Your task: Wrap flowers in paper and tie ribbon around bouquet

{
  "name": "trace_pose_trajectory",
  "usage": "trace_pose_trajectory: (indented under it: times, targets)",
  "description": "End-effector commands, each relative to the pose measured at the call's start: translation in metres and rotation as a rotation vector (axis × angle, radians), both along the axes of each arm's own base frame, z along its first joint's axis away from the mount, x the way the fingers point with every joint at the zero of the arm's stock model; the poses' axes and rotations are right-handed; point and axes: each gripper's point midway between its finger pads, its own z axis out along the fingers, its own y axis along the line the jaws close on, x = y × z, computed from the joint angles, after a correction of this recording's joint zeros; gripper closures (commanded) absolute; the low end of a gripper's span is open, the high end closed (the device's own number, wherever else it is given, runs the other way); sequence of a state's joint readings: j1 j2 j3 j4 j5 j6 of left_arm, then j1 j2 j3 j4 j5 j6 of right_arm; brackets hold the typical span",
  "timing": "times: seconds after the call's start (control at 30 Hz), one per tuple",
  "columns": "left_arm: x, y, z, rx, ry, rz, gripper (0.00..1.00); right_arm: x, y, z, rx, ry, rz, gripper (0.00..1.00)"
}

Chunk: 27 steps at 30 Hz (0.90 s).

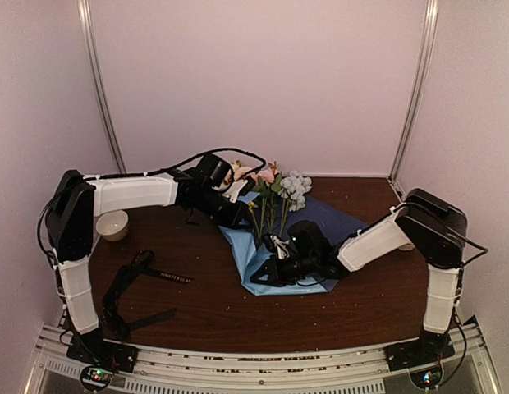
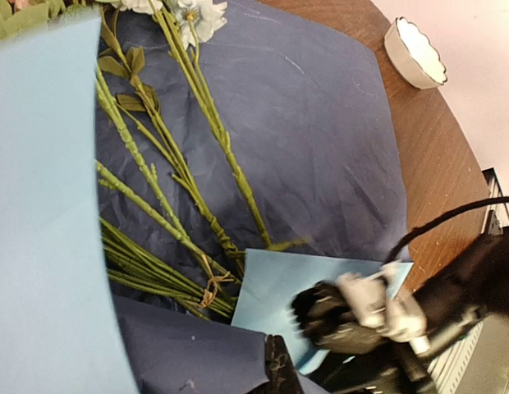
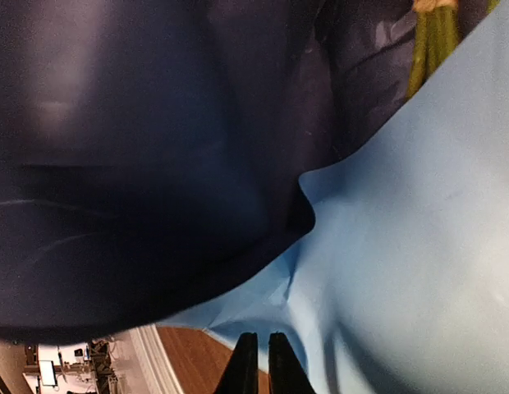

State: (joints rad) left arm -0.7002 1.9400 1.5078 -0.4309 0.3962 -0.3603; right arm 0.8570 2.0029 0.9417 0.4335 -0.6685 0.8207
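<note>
Blue paper (image 2: 320, 148), flowers (image 1: 275, 185) on it, pinched by left pincer (image 1: 238, 215) (right pincer (image 3: 257, 341) empty).

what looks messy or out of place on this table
The ribbon sprawls in a loose tangle at left, apart from the paper. Pale specks dot the table's near edge, like shed debris.

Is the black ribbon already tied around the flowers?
No, the ribbon lies loose on the table, apart from the flowers.
</note>
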Motion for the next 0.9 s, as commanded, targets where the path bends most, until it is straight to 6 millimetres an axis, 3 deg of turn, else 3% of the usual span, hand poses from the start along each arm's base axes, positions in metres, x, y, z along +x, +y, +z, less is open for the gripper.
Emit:
trace_pose_trajectory:
  times: [0.0, 0.2, 0.4, 0.5, 0.6, 0.73, 0.87]
  targets:
    - [0.001, -0.003, -0.005, 0.021, 0.000, -0.037, 1.00, 0.024, -0.029, 0.037, 0.025, -0.033, -0.164, 0.93]
    - [-0.003, -0.013, -0.009, 0.041, -0.004, -0.078, 1.00, 0.032, -0.072, 0.008, -0.037, 0.025, -0.277, 0.92]
    - [-0.008, -0.037, -0.010, 0.024, 0.010, -0.136, 1.00, 0.039, -0.073, -0.031, -0.041, 0.095, -0.281, 0.93]
    - [-0.014, -0.054, -0.016, 0.029, 0.020, -0.182, 1.00, 0.040, -0.074, -0.039, -0.039, 0.113, -0.293, 0.93]
    - [-0.015, -0.063, -0.035, 0.050, 0.060, -0.199, 1.00, 0.039, -0.074, -0.032, -0.015, 0.099, -0.293, 0.93]
    - [-0.012, -0.066, -0.057, 0.079, 0.085, -0.197, 1.00, 0.040, -0.075, -0.004, 0.031, 0.017, -0.279, 0.92]
    - [-0.010, -0.068, -0.063, 0.084, 0.089, -0.199, 1.00, 0.041, -0.079, 0.025, 0.056, -0.077, -0.273, 0.85]
